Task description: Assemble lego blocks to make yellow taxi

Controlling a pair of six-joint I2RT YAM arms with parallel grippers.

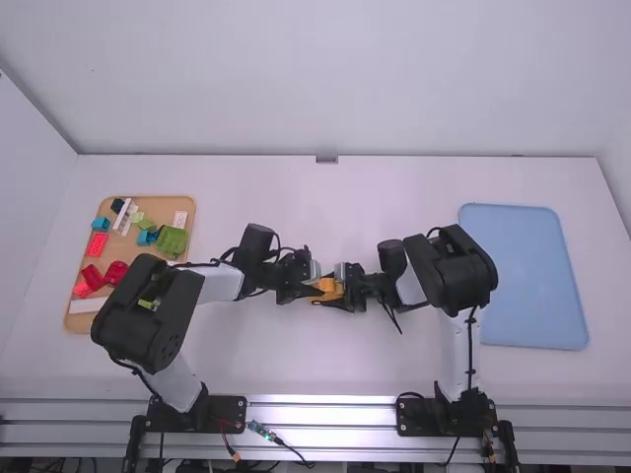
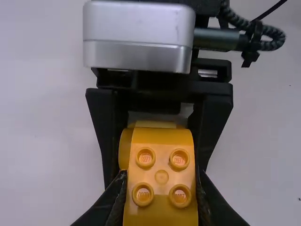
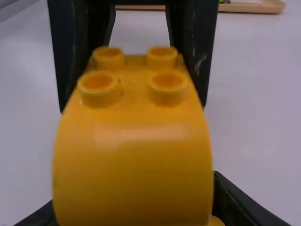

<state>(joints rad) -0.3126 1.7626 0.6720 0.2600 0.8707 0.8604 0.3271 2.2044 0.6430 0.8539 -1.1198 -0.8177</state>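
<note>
while the two claws meet nose to nose, the left claw (image 1: 314, 289) is closed to a brick's width on a yellow brick (image 2: 161, 176) with four studs, one finger pressed to each side. the right claw (image 1: 343, 292), just opposite, has its fingers much wider apart, clamped on yellow too; whether that is the same brick or the yellow bit (image 2: 124, 148) behind it, i cannot tell. well off to the left of the left claw is a tan tray (image 1: 164, 203) with a red block (image 1: 97, 244) and a green block (image 1: 173, 240) in it. well off to the right of the right claw lies a blue tray (image 1: 523, 276).
</note>
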